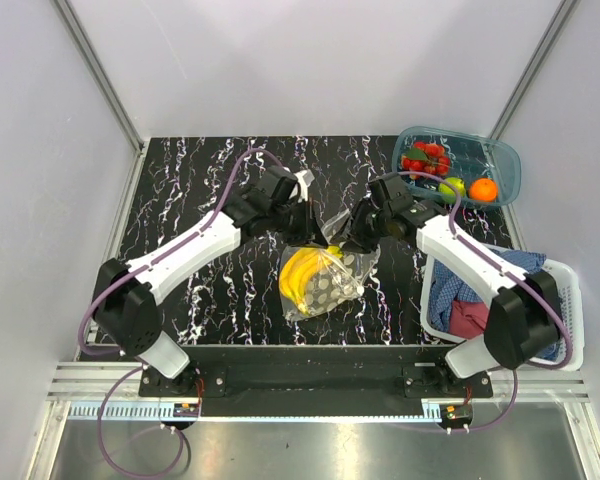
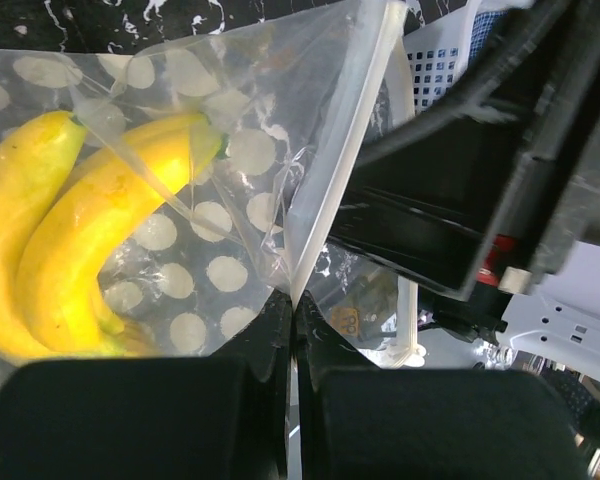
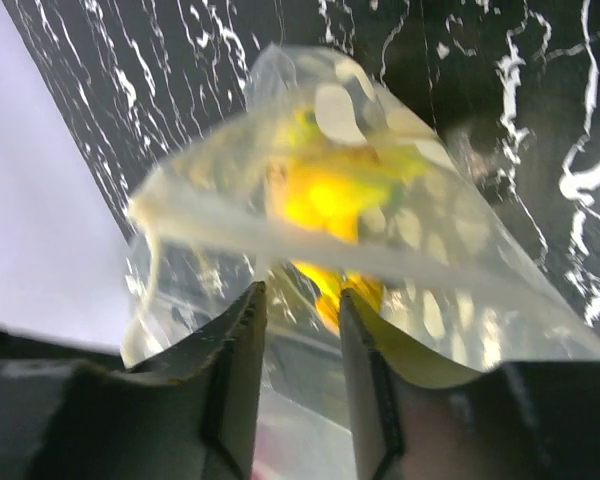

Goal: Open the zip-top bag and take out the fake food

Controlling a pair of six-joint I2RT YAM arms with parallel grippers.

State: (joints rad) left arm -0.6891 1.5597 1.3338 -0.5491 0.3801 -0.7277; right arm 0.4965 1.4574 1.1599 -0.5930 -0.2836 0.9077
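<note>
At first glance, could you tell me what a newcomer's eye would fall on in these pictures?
Bright yellow plastic bananas inside a clear, dot-printed zip-top bag at the centre, its rim pinched by the left claw while the right claw straddles it, jaws apart. Next, the teal translucent tray at far right, holding a red berry cluster, a green round fruit and an orange.

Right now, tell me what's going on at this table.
Both arms are at the zip-top bag mid-table. The left fingers are shut on its edge by the zip strip. The right fingers straddle the bag's top, standing apart. The bananas are inside it. The berries, green fruit and orange lie in the teal tray.
</note>
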